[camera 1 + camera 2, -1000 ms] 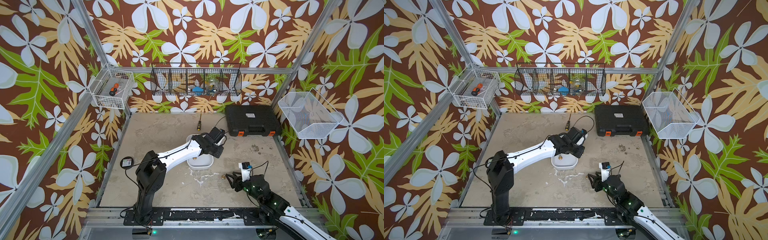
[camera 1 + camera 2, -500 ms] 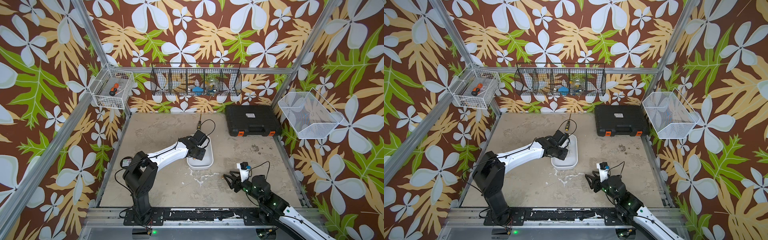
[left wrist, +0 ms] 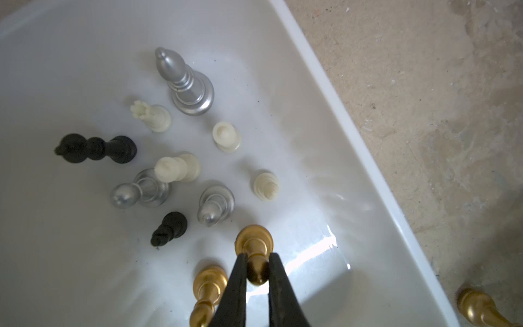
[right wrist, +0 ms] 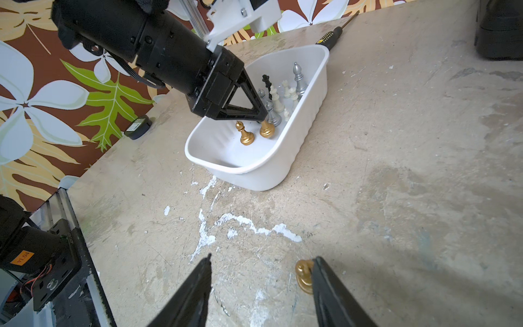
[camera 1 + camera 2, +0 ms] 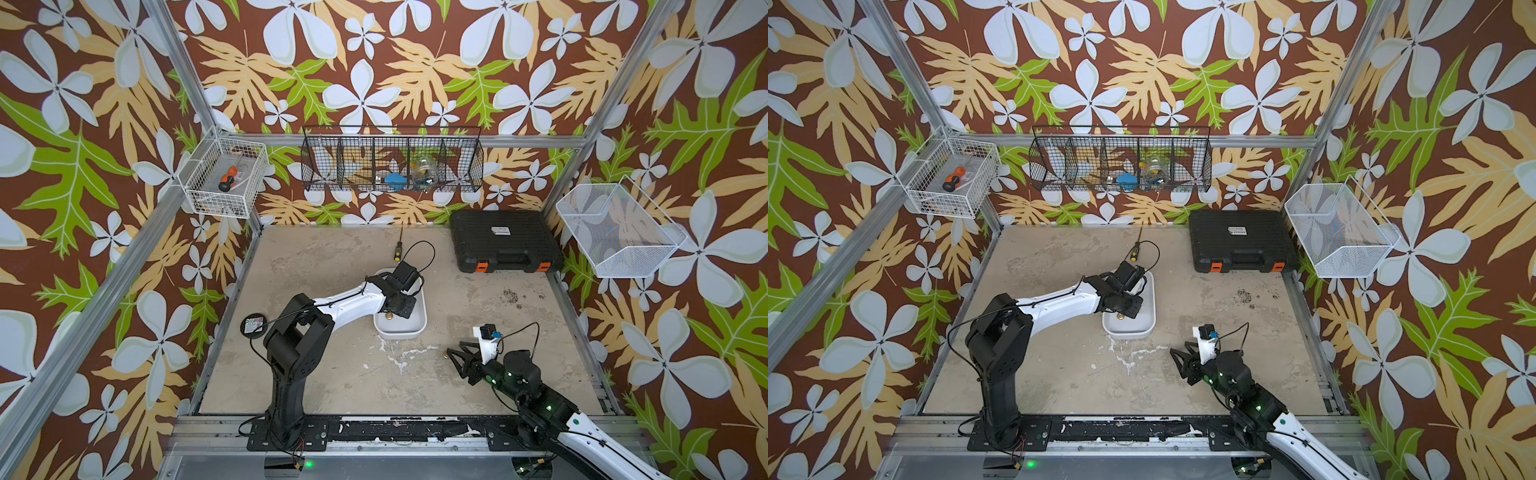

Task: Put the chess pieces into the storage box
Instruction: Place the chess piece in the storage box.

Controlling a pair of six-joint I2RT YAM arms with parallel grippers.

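Note:
The storage box (image 5: 419, 328) (image 4: 283, 170) is a shallow white tub at the middle of the table. Several chess pieces (image 3: 181, 170) in silver, cream and black stand in it, plus a gold pawn (image 3: 209, 283). My left gripper (image 3: 256, 256) (image 5: 392, 311) reaches down into the box, shut on the head of another gold pawn (image 3: 254, 243) (image 4: 267, 130), whose base is at the box floor. My right gripper (image 4: 263, 259) (image 5: 457, 353) stands open low over the table in front of the box. A gold piece (image 4: 304, 276) stands just inside one of its fingers.
A yellow-tipped screwdriver (image 5: 398, 249) lies behind the box. A black case (image 5: 505, 245) with orange latches sits at the back right. A black round disc (image 5: 254, 323) lies at the table's left edge. Wire baskets hang on the walls.
My left gripper has swung left from beyond the box and come down inside it, carrying the gold pawn. The right gripper has barely moved.

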